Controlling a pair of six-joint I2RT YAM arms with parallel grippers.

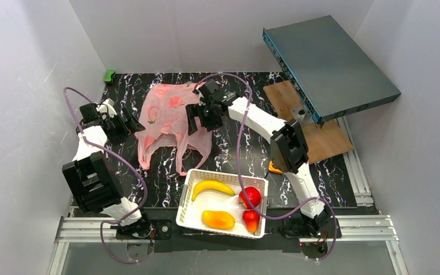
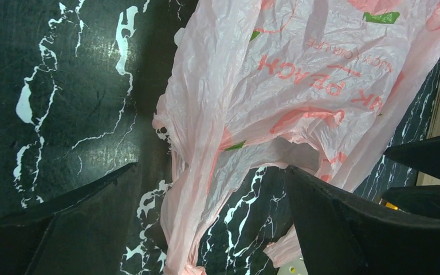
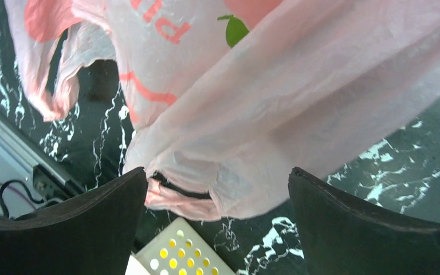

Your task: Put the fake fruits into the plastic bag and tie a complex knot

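The bag (image 1: pixel 169 117) lies spread out near the far edge of the worktop (image 1: pixel 160 180), with its handle loops pointing toward the near edge. The left gripper (image 2: pixel 212 171) is released, its fingers spread at the bag's left side. The right gripper (image 3: pixel 217 172) is released, its fingers spread over the bag's right side. The banana (image 1: pixel 212 187), mango (image 1: pixel 218 219), apple (image 1: pixel 251 196) and small red fruit (image 1: pixel 251 219) lie in the basket (image 1: pixel 229 175) at the near edge.

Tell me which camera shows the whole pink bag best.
Top external: it alone shows the plastic bag whole, with its full outline and both handle loops. The left wrist view shows much of it, but not the whole bag. The right wrist view shows a close, partial stretch of it.
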